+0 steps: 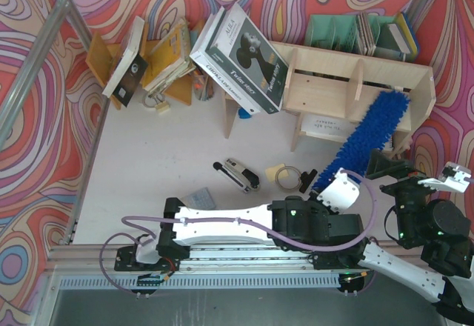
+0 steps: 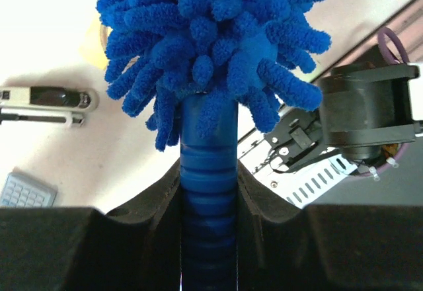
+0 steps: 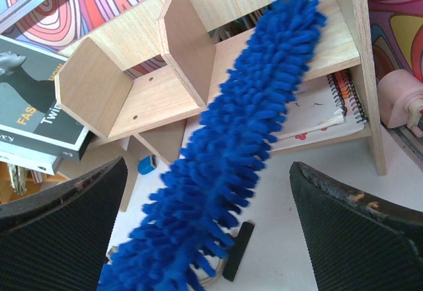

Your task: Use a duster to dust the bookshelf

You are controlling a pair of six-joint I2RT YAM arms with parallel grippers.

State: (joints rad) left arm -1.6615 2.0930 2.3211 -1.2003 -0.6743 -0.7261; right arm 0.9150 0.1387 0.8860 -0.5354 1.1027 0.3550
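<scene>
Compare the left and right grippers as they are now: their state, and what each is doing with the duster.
The left gripper is shut on the handle of the duster; the right gripper is open and holds nothing. The left gripper sits at the handle end, while the right gripper faces the bookshelf, with the fluffy brush lying across its view. Both are black and close to the duster.

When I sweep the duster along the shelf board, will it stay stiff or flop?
Probably soft: the duster is loose chenille strands, likely to squash against the bookshelf, not shove it. Being mostly fluff, likely light. The ribbed handle, pinched in the left tool, seems unlikely to slip.
</scene>
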